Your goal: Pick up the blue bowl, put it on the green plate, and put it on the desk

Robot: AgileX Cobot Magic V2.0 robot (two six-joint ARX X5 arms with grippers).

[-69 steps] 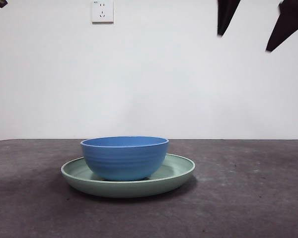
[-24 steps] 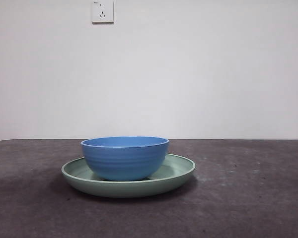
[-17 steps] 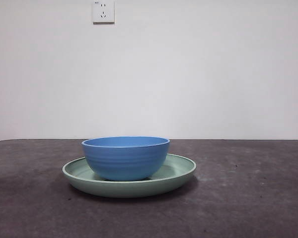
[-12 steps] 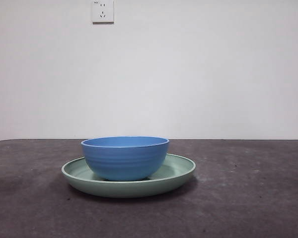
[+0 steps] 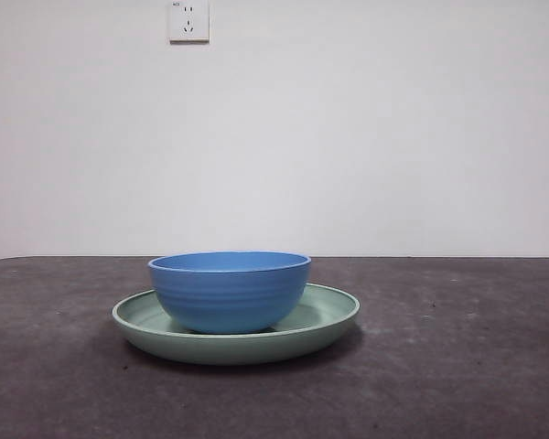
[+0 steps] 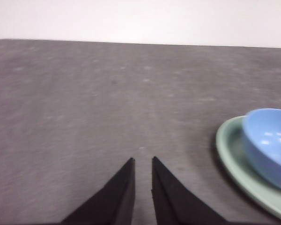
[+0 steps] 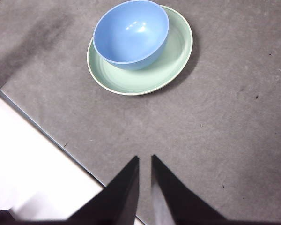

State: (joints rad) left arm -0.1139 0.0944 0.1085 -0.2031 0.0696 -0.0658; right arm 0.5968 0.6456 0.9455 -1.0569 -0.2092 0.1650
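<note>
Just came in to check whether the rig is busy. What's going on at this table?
Nothing is being handled right now. The round medium-blue bowl sits inside the wide pale mint-green plate, which rests on the dark grey-brown desk. Both arms are pulled back: the left tool hangs over bare desk beside the plate, and the right tool is high above the desk's edge, well away from the dishes. Each has its jaws nearly together and holds nothing.
</note>
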